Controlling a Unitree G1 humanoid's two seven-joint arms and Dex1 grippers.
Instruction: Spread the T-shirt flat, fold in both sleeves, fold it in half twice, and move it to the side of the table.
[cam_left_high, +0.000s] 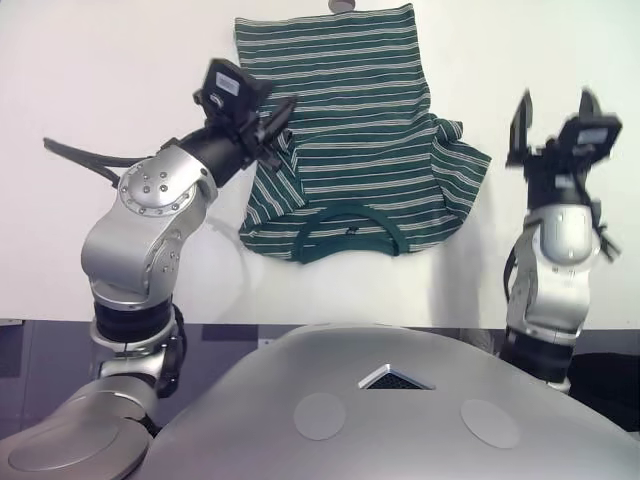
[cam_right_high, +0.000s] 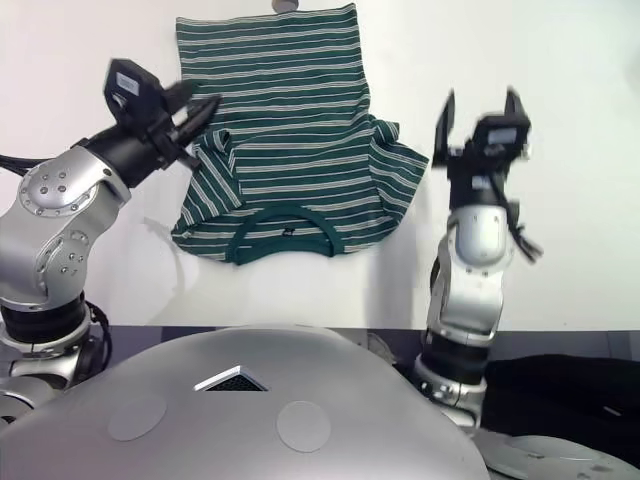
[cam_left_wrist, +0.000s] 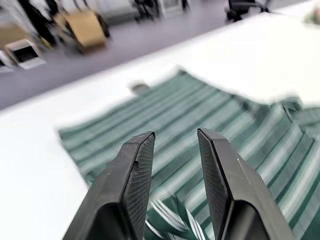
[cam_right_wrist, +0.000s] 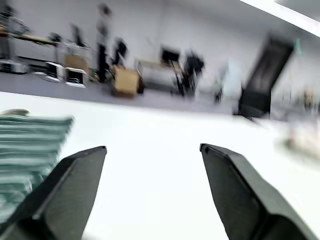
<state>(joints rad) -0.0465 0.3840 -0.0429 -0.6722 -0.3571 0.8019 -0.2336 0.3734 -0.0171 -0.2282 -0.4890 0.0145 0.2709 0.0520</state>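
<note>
A green T-shirt with white stripes (cam_left_high: 345, 150) lies on the white table (cam_left_high: 120, 80), collar toward me, hem at the far edge. Only the left sleeve is folded in over the body. My left gripper (cam_left_high: 280, 125) hovers at the shirt's left folded edge, fingers open with nothing between them; in the left wrist view the striped T-shirt (cam_left_wrist: 200, 120) lies beyond the open left gripper (cam_left_wrist: 175, 142). My right gripper (cam_left_high: 555, 110) is raised to the right of the shirt, open wide and empty. In the right wrist view the shirt's hem corner (cam_right_wrist: 30, 135) shows past the right gripper (cam_right_wrist: 152, 150).
A small grey object (cam_left_high: 342, 6) sits at the table's far edge just beyond the hem. Bare table extends left and right of the shirt. The table's front edge (cam_left_high: 300, 323) runs just below the collar.
</note>
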